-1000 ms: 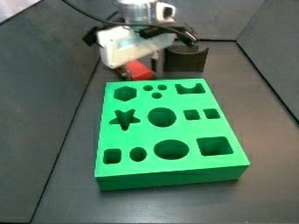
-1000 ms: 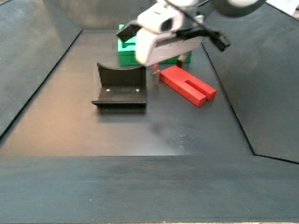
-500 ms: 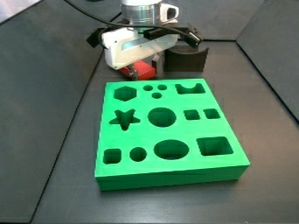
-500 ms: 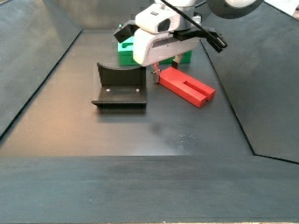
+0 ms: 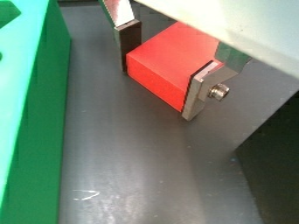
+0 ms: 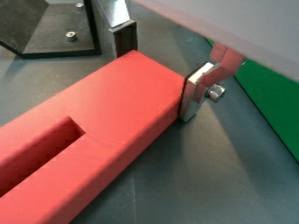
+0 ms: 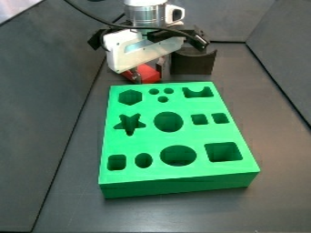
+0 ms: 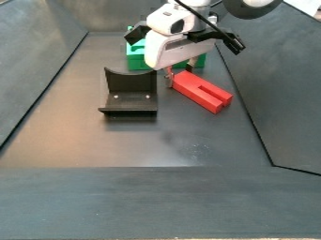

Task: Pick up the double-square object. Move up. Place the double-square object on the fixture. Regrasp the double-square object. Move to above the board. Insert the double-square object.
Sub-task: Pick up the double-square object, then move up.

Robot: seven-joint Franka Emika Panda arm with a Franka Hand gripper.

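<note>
The red-orange double-square object (image 8: 201, 91) lies flat on the dark floor between the fixture (image 8: 129, 94) and the board (image 8: 135, 47). Its slotted two-prong end (image 6: 47, 149) points away from the gripper. My gripper (image 5: 163, 83) is down over the solid end, also in a wrist view (image 6: 162, 80). One silver finger (image 5: 201, 92) presses one side and the other finger (image 5: 128, 44) stands against the opposite side, close to the end face. In a side view the gripper (image 7: 145, 68) hides most of the red block (image 7: 147, 75).
The green board (image 7: 170, 136) with shaped holes lies just beside the block; its edge shows in both wrist views (image 5: 24, 105) (image 6: 263, 96). The dark fixture stands on its plate (image 6: 47, 35) near the block, also in a side view (image 7: 192, 62). Dark walls enclose the floor.
Over the last second the gripper moved sideways a little over the block's solid end. Since half a second ago its fingers have closed on the block.
</note>
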